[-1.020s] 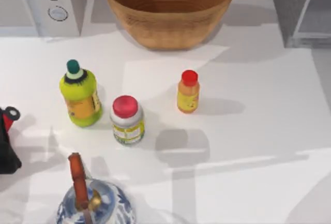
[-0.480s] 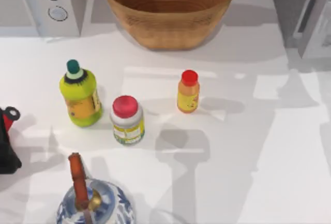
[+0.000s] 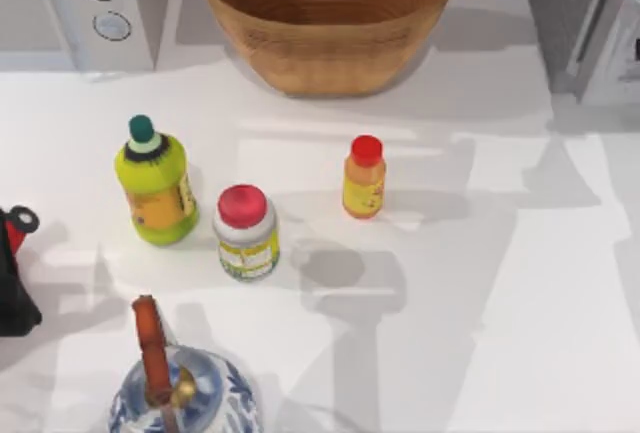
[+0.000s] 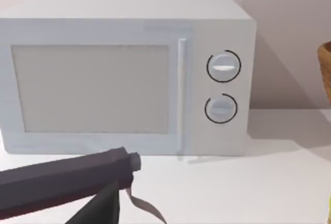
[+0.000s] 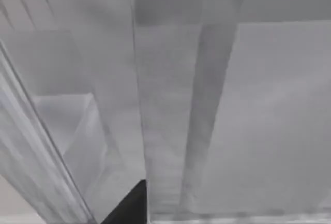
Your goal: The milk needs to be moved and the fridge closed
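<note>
White table (image 3: pixel 520 283) carries bottles; no milk on it, presumably already moved. Our right gripper is up against the fridge (image 3: pixel 560 13) door (image 3: pixel 612 53) at far right, claw state we cannot tell. If our push slips, the door stays ajar

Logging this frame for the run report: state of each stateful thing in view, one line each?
fridge: door panel swung partway, not flush with the cabinet.
microwave: door shut.
orange bottle: upright, red cap on.
yellow-green bottle: upright, green cap on.
red-lidded jar: upright, lid on.
basket: upright.
teapot: upright.
</note>
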`<state>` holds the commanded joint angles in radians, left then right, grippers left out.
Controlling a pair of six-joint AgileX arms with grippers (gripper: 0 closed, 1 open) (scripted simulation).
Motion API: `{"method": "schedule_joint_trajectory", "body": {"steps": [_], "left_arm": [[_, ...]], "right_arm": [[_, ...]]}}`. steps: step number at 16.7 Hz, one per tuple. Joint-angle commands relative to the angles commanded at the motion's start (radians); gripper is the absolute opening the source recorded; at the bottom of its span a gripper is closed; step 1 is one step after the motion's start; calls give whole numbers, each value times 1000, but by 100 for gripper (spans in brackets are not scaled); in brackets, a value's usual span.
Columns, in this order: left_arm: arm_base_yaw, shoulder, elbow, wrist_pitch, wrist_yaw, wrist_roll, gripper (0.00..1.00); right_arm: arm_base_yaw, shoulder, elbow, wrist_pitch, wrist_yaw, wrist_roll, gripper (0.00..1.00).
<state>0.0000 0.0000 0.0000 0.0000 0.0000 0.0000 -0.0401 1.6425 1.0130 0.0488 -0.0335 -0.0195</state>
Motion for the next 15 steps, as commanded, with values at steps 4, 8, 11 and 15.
{"method": "schedule_joint_trajectory", "body": {"steps": [4,8,11,15], "left_arm": [[0,0,0,0,0,0,100],[0,0,0,0,0,0,100],[0,0,0,0,0,0,100],[0,0,0,0,0,0,100]], "right_arm": [[1,86,119,-14,3,-3,100],[1,211,297,-47,6,-2,100],[1,304,399,-77,7,2,100],[1,350,441,-95,7,3,100]]}}
